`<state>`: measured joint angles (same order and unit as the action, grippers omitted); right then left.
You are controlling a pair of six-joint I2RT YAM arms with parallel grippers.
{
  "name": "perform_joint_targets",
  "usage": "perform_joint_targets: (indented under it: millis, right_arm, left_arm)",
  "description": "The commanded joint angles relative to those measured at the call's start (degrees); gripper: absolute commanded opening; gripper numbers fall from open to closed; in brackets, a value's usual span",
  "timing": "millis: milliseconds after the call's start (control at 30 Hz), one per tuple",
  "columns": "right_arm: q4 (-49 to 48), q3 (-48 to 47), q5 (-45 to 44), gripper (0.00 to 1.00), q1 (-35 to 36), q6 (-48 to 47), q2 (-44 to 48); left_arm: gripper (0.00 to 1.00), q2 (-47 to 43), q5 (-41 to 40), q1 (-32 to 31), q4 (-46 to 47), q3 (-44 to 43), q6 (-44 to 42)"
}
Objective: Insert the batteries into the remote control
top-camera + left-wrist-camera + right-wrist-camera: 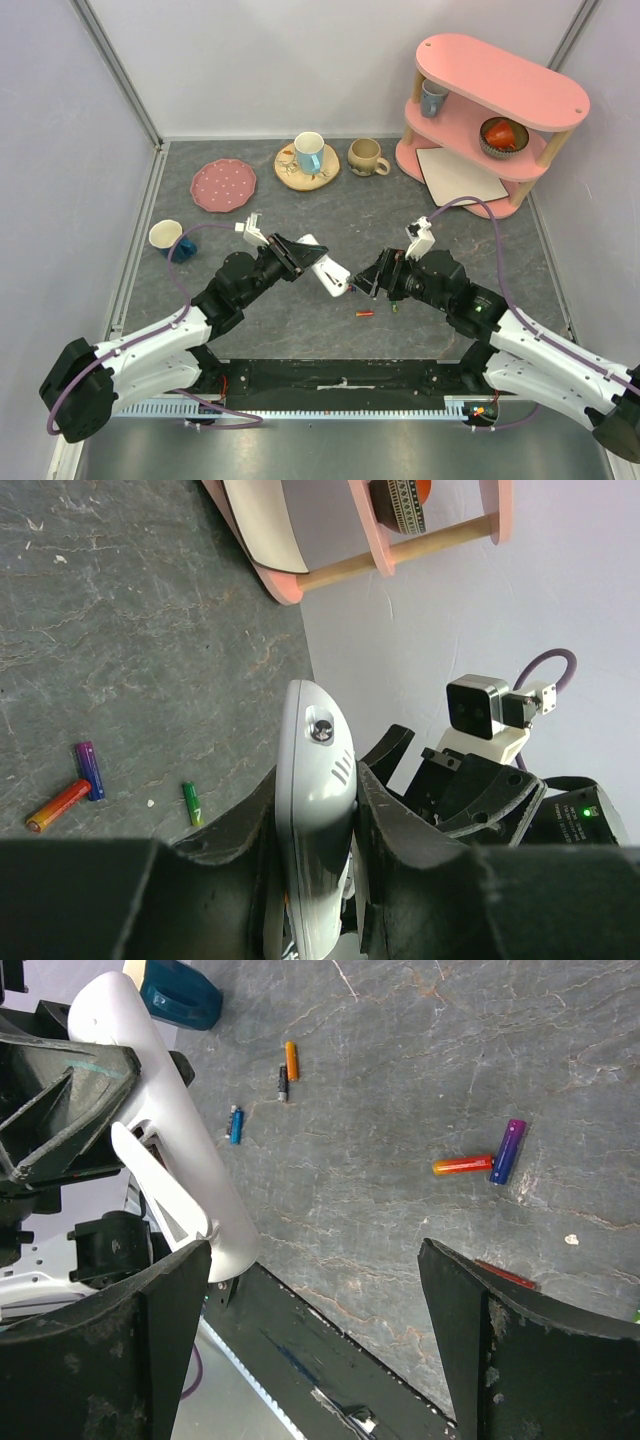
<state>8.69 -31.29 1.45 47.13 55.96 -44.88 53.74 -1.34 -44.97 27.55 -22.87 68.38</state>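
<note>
Now my left jaws pinch the remote control [315, 780] by its smooth white plastic sides, holding it off the bench [290, 330]. My right jaws stand spread wide, gripping nothing (the remote's end sits just beside one finger). Thin cylindrical batteries [462, 1166], red-orange, purple and green, lie on the mottled grey surface.

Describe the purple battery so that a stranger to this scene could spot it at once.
On the dark table, between the white remote control and the near edge, a few batteries lie loose. The purple battery touches one end of the red-orange battery, forming a corner with it. The green battery lies apart.
</note>
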Motion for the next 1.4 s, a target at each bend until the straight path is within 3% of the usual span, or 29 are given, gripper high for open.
perform_joint_targets:
  millis: [0,733,1000,1367]
  right_arm:
    - [-1.66,-2.72,-0.31,0.93,-0.11,-0.59,-1.08]
    - [1.41,-3.34,-4.35,0.93,-0.64,-3.05,-0.29]
    - [17.31,-5.19,-19.79,0.92,-0.90,-5.52,1.29]
    - [34.26,-0.97,-32.03,0.92,-0.99,6.06,3.04]
  left_arm:
    - [0.02,0.41,0.99,0.32,2.95,-1.39,2.37]
    - [0.02,-1.35,0.03,1.29,1.46,0.63,0.71]
    - [0.02,-5.92,-3.40,1.90,-1.88,2.83,-1.58]
    - [0.02,-10.75,-5.51,1.99,-2.06,9.95,0.44]
